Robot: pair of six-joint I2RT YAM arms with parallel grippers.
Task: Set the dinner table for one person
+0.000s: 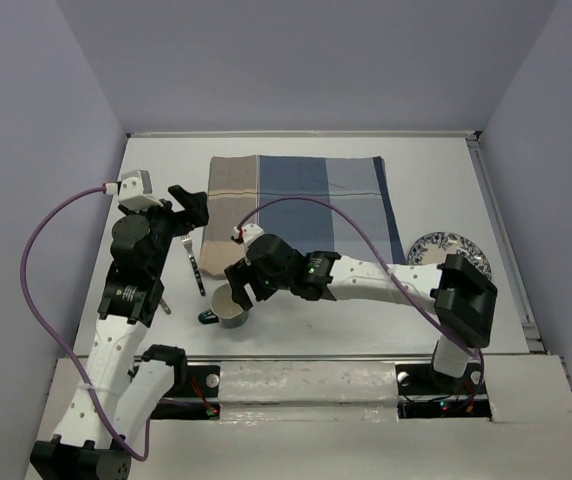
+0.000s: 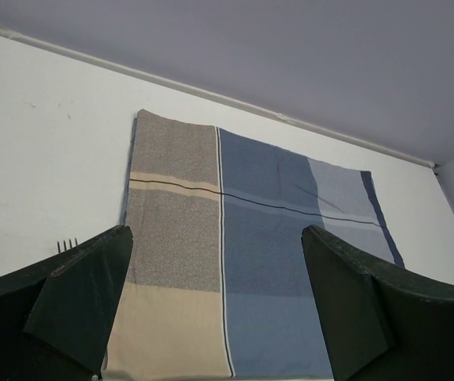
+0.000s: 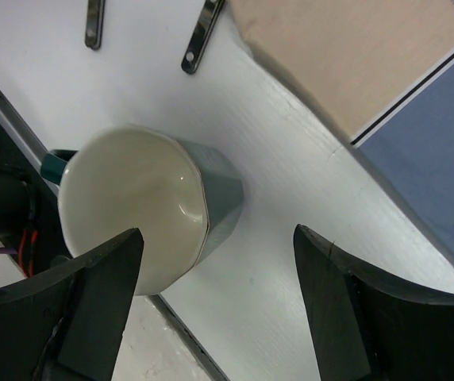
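The white dinner table (image 1: 436, 180) carries a blue-and-tan striped placemat (image 1: 306, 200) at the back middle. A teal mug (image 1: 231, 308) with a cream inside stands upright near the front edge. My right gripper (image 1: 238, 290) is open just above and beside it. In the right wrist view the mug (image 3: 144, 214) sits by the left finger (image 3: 92, 302), and bare table (image 3: 290, 206) lies between the fingers of the gripper (image 3: 215, 305). My left gripper (image 1: 198, 208) is open and empty above the placemat's left edge, and the left wrist view shows the placemat (image 2: 235, 262) between the fingers of that gripper (image 2: 215, 309).
A metal fork (image 1: 194, 262) lies left of the placemat; its tines show in the left wrist view (image 2: 67, 244). Two utensil handles (image 3: 203, 32) lie beyond the mug. A blue-patterned plate (image 1: 451, 252) sits at the right, partly behind the right arm. The table's front rail (image 3: 179, 341) runs close by the mug.
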